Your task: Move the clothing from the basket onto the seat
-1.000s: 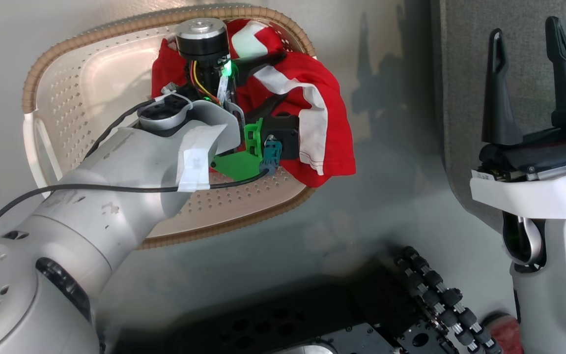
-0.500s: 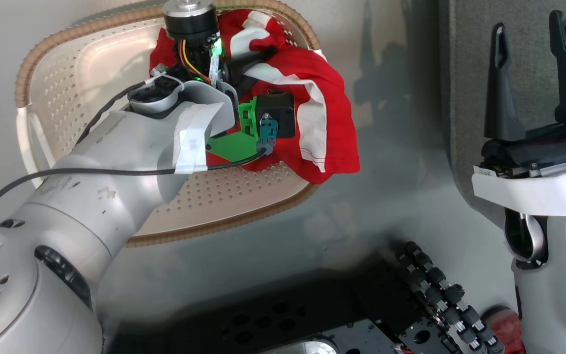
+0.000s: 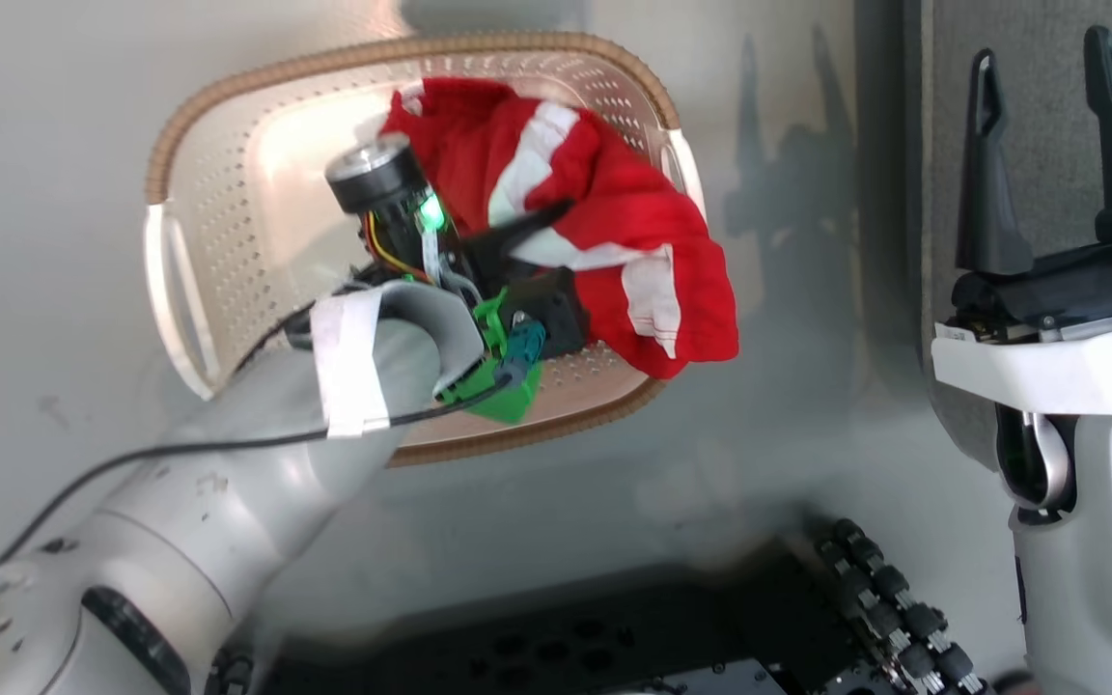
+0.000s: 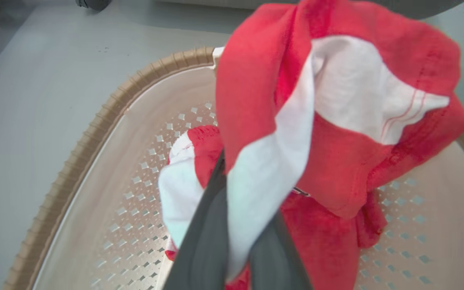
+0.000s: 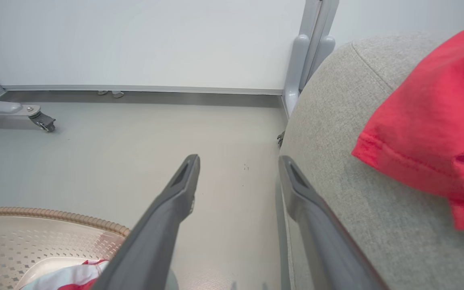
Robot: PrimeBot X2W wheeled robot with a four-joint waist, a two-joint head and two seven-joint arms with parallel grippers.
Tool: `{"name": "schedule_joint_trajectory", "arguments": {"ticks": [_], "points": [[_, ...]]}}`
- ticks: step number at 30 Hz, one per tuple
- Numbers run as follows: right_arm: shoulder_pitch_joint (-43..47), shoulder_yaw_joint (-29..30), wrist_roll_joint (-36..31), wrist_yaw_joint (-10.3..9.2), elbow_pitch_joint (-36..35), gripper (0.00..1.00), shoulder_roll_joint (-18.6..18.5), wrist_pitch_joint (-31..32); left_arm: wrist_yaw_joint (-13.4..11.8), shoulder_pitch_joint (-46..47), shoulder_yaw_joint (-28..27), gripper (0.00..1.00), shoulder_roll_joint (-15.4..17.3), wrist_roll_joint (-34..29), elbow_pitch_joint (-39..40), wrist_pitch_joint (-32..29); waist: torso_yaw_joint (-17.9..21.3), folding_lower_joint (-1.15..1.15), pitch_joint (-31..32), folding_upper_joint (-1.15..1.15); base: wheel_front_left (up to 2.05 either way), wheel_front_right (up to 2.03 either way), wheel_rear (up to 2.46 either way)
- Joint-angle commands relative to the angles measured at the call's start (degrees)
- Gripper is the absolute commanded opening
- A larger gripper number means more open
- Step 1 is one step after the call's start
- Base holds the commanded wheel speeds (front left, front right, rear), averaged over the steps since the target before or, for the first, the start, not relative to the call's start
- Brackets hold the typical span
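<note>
Floor: a smooth grey floor (image 3: 54,241) runs back to a white wall (image 5: 135,40).
Seat: my grey fabric seat (image 3: 1039,145) fills the upper right of the head view.
Basket: the basket (image 3: 257,222) sits on the floor at upper centre.
Clothing: the striped garment (image 3: 633,203) bunches over the basket's right rim; another red garment (image 5: 429,121) lies on the seat.
Left arm: my left arm (image 3: 228,483) reaches from the lower left into the basket.
Left claw: my left claw (image 3: 546,217) is pinched onto the striped garment.
Right claw: my right claw (image 3: 1039,48) stands upright at the right edge, fingers spread, empty.
</note>
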State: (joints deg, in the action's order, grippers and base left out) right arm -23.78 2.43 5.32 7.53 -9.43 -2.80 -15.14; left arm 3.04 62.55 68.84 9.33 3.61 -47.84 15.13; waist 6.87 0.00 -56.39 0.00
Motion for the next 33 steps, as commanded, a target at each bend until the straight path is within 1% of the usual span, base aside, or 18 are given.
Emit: {"name": "schedule_joint_trajectory", "arguments": {"ticks": [1,4,5,8,12,15,18,24,28,33], "points": [[1.2,0.3,0.0,-0.08,0.6,1.0,-0.2,0.0,0.1,-2.2,-1.0,0.0,0.6,1.6,1.2,0.0,-3.0,0.0,4.8,0.0,0.0,0.0,0.0],[2.1,0.1,-0.6,-0.08,1.5,1.0,-0.2,0.0,0.5,-6.0,-3.7,0.0,1.2,4.8,4.3,0.0,-4.2,0.0,8.4,0.0,0.0,0.0,0.0],[2.7,0.5,-0.7,-0.08,1.9,1.0,-0.2,0.0,0.7,-7.7,-5.4,0.0,1.0,6.8,5.7,0.0,-4.9,0.0,9.9,0.0,0.0,0.0,0.0],[4.1,0.4,-1.1,-0.08,3.1,1.0,-0.2,0.0,1.2,-11.2,-9.0,0.0,1.4,9.6,8.7,0.0,-6.3,0.0,13.7,0.0,0.0,0.0,0.0],[5.9,0.2,-1.1,-0.07,5.0,1.0,-0.2,0.0,1.6,-16.5,-14.4,0.0,0.8,13.1,11.8,0.0,-7.8,0.0,20.1,0.0,0.0,0.0,0.0],[7.6,-1.3,-1.8,-0.07,6.7,1.0,-0.3,0.0,1.9,-20.2,-18.8,0.0,0.1,14.8,14.1,0.0,-8.4,0.0,24.9,0.0,0.0,0.0,0.0],[9.4,-3.8,-2.7,-0.08,8.5,1.0,-1.1,0.0,1.6,-23.6,-23.3,0.0,-0.4,15.9,17.1,0.0,-8.7,0.0,29.4,0.0,0.0,0.0,0.0],[13.7,-7.2,-2.0,-0.07,11.6,1.0,-1.7,0.0,1.7,-30.2,-31.4,0.0,-1.8,15.1,22.1,0.0,-9.1,0.0,39.0,0.0,0.0,0.0,0.0],[16.8,-8.2,-1.1,-0.07,13.2,1.0,-1.5,0.0,1.9,-33.5,-35.1,0.0,-2.9,14.9,23.7,0.0,-8.9,0.0,45.1,0.0,0.0,0.0,0.0],[20.8,-9.7,0.1,-0.08,14.4,1.0,-1.2,0.0,1.9,-36.4,-38.2,0.0,-4.0,14.3,24.3,0.0,-8.0,0.0,51.6,0.0,0.0,0.0,0.0]]}}
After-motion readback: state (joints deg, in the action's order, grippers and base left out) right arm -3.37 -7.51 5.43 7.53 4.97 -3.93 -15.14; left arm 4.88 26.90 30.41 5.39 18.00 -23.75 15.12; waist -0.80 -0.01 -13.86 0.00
